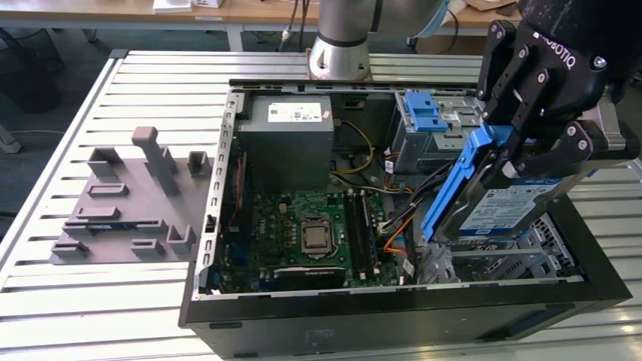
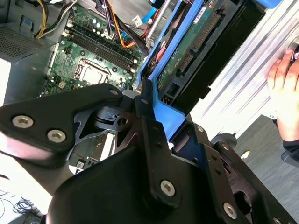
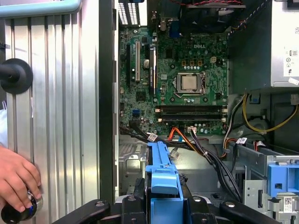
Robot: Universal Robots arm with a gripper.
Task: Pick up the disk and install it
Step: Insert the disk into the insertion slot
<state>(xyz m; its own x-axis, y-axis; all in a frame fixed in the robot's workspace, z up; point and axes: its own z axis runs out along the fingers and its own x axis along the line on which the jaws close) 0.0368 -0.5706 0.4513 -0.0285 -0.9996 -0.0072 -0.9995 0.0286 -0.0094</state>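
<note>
Over the exterior view's right side of the open case [image 1: 401,316], the disk [image 1: 507,214] hangs in the air. The fingers [image 1: 542,162] are closed across its upper end and its blue carrier [image 1: 452,188]. Pickup looks done, but installing is left: the disk sits in no bay and is not seated in the cage [image 1: 441,124]. It stands on edge and tilted. Its long axis slopes steeply from the fingers down toward the cables [image 1: 396,233] beside the board [image 1: 311,233], with the label face toward the exterior camera. A person's hand [image 3: 16,179] lies on the worktop [image 3: 60,116] beside the case.
</note>
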